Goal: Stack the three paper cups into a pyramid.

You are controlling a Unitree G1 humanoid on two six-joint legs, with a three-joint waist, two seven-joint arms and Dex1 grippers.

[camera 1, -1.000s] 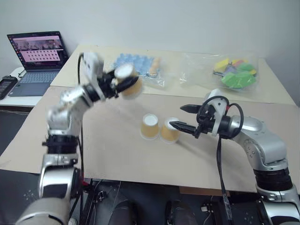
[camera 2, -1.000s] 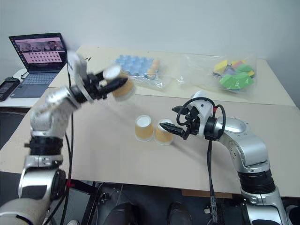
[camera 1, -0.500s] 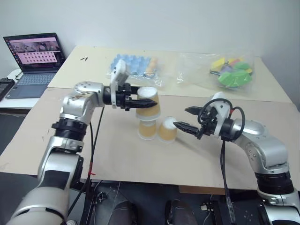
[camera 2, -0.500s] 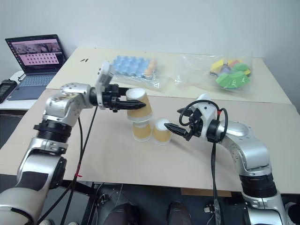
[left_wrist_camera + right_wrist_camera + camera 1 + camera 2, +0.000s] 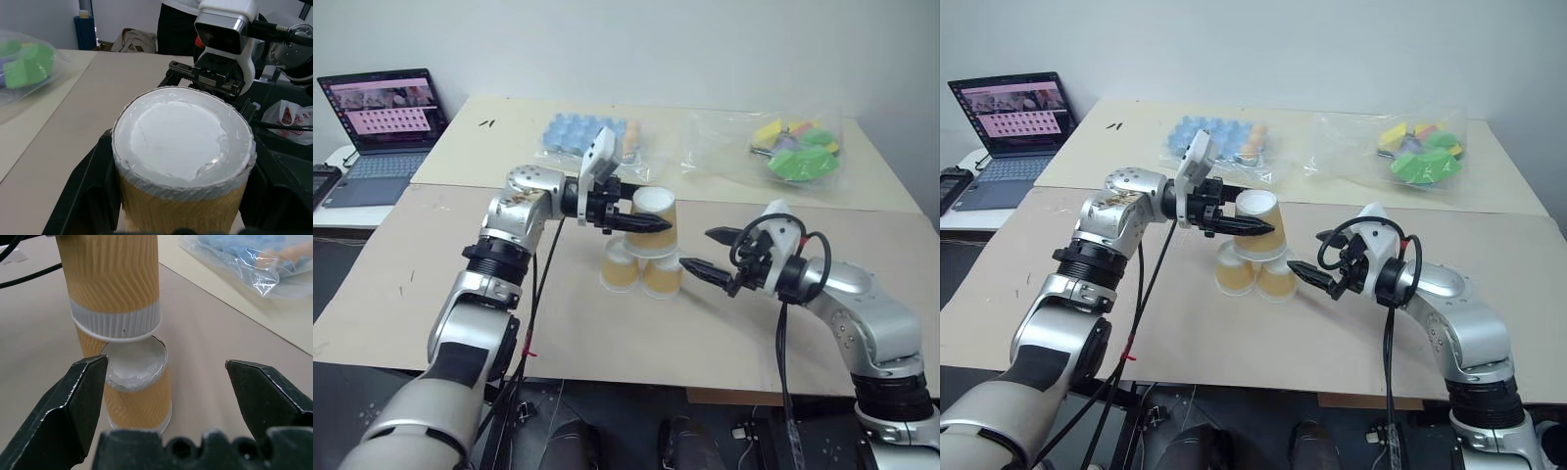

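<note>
The third paper cup [image 5: 653,221], inverted with its white base up, hangs directly over the two base cups [image 5: 642,273], which stand upside down side by side, touching or nearly so, on the tan worktop [image 5: 558,323]. In the right wrist view its rim sits just above the bases of the pair, and I cannot tell whether it already rests on them or clears them by a sliver. The left gripper [image 5: 641,222] reaches in level from the robot's left, its jaws closed on the sides of this top cup, whose long axis is upright and seems centred over the seam between the two below, so what remains is probably a short drop and a release. The right gripper [image 5: 708,251] waits just beside the pair on the robot's right, jaws spread wide and holding nothing, pointing at the nearer base cup; the left arm is plainly the one placed to finish. Further back on the worktop lie a clear bag of blue moulded tray pieces [image 5: 576,135] and another bag of bright green and yellow shapes [image 5: 801,152], both well apart from the stack. An open laptop [image 5: 380,113] sits on a side table to the far left, before a plain pale wall.
</note>
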